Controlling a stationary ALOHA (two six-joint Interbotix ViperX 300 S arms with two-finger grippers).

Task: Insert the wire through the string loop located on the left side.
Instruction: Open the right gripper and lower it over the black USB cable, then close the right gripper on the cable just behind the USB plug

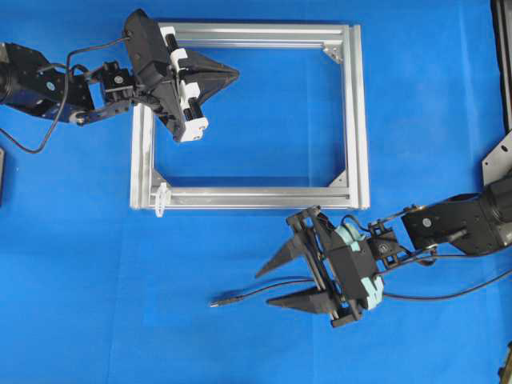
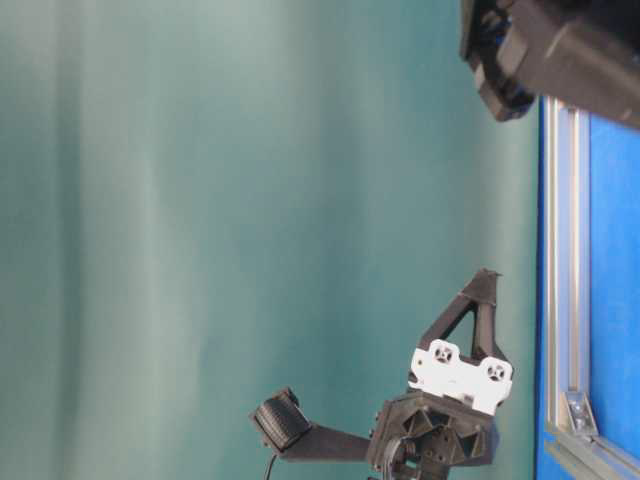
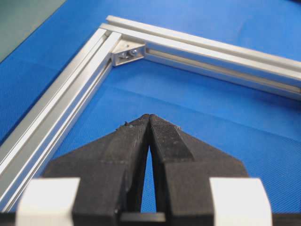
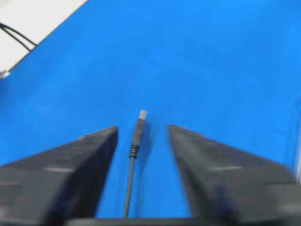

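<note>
Right claw (image 1: 282, 286) hangs spread, jaws either side of the wire (image 1: 264, 294) lying on the blue desk (image 1: 80, 304) — set to pinch near the plug; left claw (image 1: 232, 74) sits closed over the frame (image 1: 356, 120), string loop (image 1: 161, 199) at its near-left corner

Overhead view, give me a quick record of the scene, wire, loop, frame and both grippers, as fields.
wire: black wire lying on the blue mat, plug tip pointing left
string loop: whitish string loop at the frame's lower-left corner
frame: silver frame, flat on the mat
left gripper: left gripper shut, empty, over the frame's upper-left part
right gripper: right gripper open, jaws either side of the wire, not gripping
</note>
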